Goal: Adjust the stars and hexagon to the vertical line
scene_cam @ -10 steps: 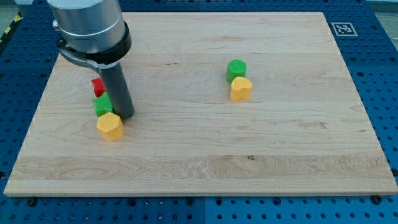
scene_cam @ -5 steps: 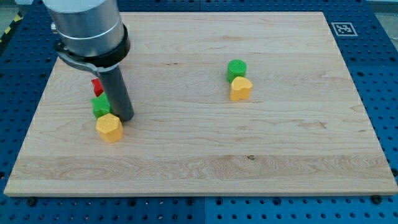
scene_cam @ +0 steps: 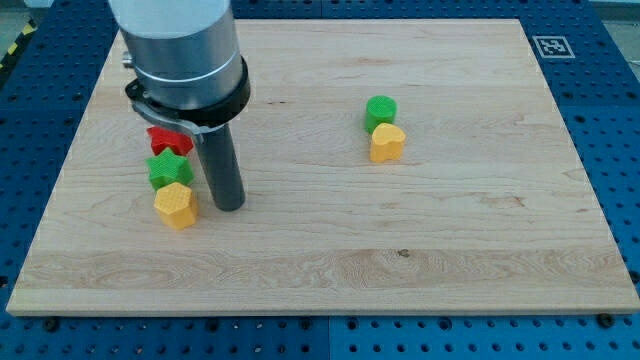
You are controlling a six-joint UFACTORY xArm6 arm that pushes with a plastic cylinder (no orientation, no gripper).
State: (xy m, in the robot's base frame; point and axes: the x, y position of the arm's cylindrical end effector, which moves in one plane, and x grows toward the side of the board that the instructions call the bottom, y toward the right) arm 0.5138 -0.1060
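At the view's left a red star (scene_cam: 166,138), a green star (scene_cam: 168,168) and a yellow hexagon (scene_cam: 176,205) stand in a near-vertical column, each touching the one below. My tip (scene_cam: 230,206) rests on the board just right of the yellow hexagon, a small gap apart from it. The rod's upper body hides part of the red star.
A green round block (scene_cam: 381,110) sits right of centre with a yellow heart-like block (scene_cam: 387,143) touching it just below. The wooden board (scene_cam: 420,250) lies on a blue pegboard. A marker tag (scene_cam: 551,46) is at the board's top right corner.
My tip moved right and slightly down, away from the green star. The red and green stars now show more fully. The blocks stayed about where they were.
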